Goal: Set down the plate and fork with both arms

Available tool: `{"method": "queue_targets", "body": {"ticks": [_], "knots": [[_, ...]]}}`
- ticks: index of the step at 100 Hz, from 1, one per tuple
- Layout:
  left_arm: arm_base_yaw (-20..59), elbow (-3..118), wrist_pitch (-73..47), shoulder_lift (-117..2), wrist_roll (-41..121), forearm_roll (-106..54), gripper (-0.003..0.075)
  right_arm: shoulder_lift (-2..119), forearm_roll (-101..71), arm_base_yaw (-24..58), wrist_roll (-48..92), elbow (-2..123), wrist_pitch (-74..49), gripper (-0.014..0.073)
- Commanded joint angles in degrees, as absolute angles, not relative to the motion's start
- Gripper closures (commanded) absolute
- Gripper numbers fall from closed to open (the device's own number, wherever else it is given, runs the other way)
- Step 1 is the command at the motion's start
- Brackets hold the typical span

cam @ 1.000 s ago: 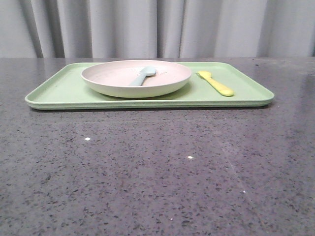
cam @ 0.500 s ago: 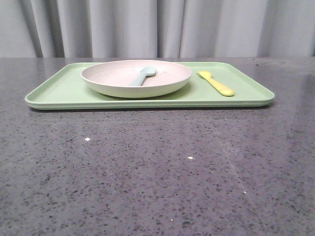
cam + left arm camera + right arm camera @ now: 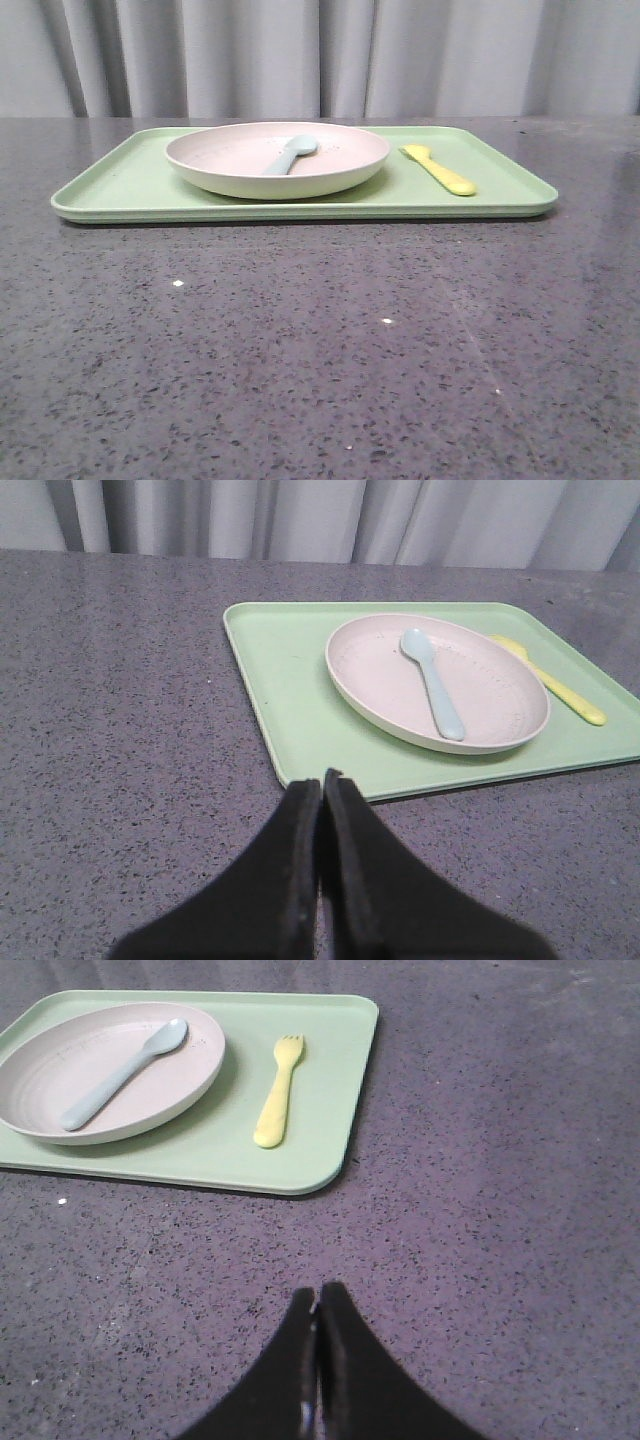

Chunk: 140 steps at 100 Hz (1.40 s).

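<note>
The pinkish-cream plate (image 3: 240, 165) sits on the light-green tray (image 3: 130, 185) at the far side of the table. It also shows in the left wrist view (image 3: 500, 695) and the right wrist view (image 3: 40, 1085). The yellow fork (image 3: 440, 170) lies flat on the tray to the plate's right, apart from it; it shows in the right wrist view (image 3: 278, 1095) and partly behind the plate in the left wrist view (image 3: 565, 688). My left gripper (image 3: 322, 780) is shut and empty, short of the tray's near edge. My right gripper (image 3: 318, 1295) is shut and empty over bare table.
A pale blue-grey spoon (image 3: 290, 155) lies inside the plate, also in the left wrist view (image 3: 432, 680) and the right wrist view (image 3: 120, 1072). The dark speckled table (image 3: 320, 350) reaches from the tray to the front edge. Grey curtains hang behind.
</note>
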<state>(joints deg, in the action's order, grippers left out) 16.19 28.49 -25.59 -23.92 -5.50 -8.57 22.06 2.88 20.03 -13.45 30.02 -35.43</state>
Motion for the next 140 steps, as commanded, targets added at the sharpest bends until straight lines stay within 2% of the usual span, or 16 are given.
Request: {"method": "queue_targets", "body": {"ticks": [1,25,69,99,104,140], "knots": [[16.65,30.06,-21.15,-24.14,-5.72,-8.77,0.0741,22.40,3.62,19.95,-12.90,31.31,-30.90,0.0662],[13.53,27.84,-20.17,-20.97,-5.72,-4.60,0.0741,22.40,3.62,19.95,-12.90,31.31,-30.90,0.0662],[3.41,6.90,-4.46,-7.94,-5.62,-2.28,0.0741,22.40,3.62,19.95,-12.90,31.31,-30.90,0.0662],[-0.89,-0.84,-2.42,0.64,-5.62,-2.28,0.0741,22.40,3.62,19.95,-12.90,31.31,-30.90,0.0662],[-1.14,-0.71,-6.18,2.31,-5.62,-2.19,0.0741,22.40,3.62,19.95,-12.90,31.31,-30.90,0.0662],[-1.14,-0.71,-7.19,2.03,-5.62,-2.19,0.0741,22.40,3.62,19.95,-12.90,31.31,-30.85,0.0662]]}}
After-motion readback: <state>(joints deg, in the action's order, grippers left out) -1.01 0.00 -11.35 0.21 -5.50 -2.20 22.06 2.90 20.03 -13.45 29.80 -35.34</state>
